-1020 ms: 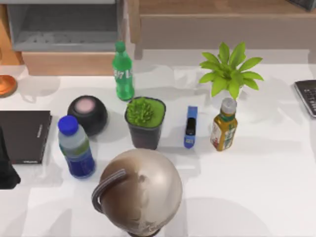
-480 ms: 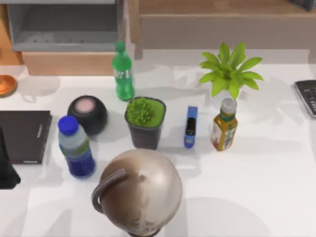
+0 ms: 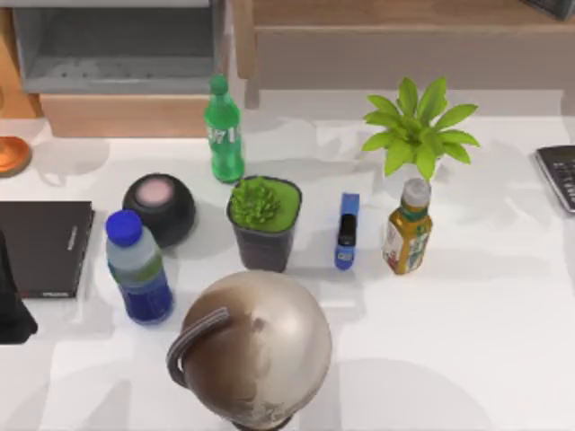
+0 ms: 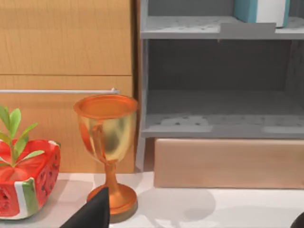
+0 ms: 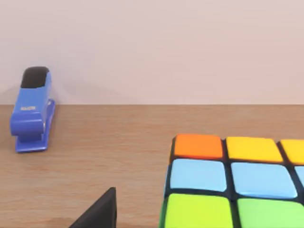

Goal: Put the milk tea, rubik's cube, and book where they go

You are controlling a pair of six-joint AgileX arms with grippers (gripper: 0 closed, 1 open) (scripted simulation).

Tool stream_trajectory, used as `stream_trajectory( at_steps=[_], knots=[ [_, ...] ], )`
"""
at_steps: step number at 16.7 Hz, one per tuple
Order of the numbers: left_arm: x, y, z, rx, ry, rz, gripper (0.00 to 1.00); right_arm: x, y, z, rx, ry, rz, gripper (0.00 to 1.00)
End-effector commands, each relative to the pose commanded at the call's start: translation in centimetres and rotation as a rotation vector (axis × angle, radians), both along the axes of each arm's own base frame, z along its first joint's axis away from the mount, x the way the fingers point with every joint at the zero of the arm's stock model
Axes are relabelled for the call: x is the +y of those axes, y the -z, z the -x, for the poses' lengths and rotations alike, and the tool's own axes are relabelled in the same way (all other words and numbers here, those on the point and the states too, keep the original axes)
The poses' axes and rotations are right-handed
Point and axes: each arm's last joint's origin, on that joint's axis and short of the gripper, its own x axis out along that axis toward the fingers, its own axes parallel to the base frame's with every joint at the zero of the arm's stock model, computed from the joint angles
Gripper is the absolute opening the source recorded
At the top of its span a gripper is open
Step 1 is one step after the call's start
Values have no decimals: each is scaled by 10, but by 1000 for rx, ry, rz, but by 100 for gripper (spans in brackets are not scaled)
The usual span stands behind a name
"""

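Nothing has moved; rubik's cube [image 5: 232, 183] cut off, perhaps just released; both jaws' state unreadable.

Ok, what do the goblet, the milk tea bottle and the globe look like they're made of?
The goblet looks like polished metal, copper or gold toned: bright reflections run down its bowl. The milk tea bottle looks like clear plastic, since the amber drink shows through, with a paper-like yellow label. The globe has a dull, mottled tan surface, possibly printed plastic or card; its arc looks like grey metal.

Left arm [image 3: 11, 301] sits dark at the table's left edge; one black finger [image 5: 97, 211] shows at the right wrist.
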Motion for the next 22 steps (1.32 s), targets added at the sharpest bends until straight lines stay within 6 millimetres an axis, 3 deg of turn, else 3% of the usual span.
stream_trajectory(
  at_steps=[4, 15, 19, 22],
  knots=[
    [0, 0, 0, 0, 0, 0, 100, 1, 0, 1, -1, -2, 0, 100],
    [0, 0, 0, 0, 0, 0, 100, 1, 0, 30, 0, -2, 0, 100],
    [0, 0, 0, 0, 0, 0, 100, 3, 1, 28, 2, -7, 0, 100],
    [0, 0, 0, 0, 0, 0, 100, 9, -1, 43, 8, -7, -1, 100]
  ],
)
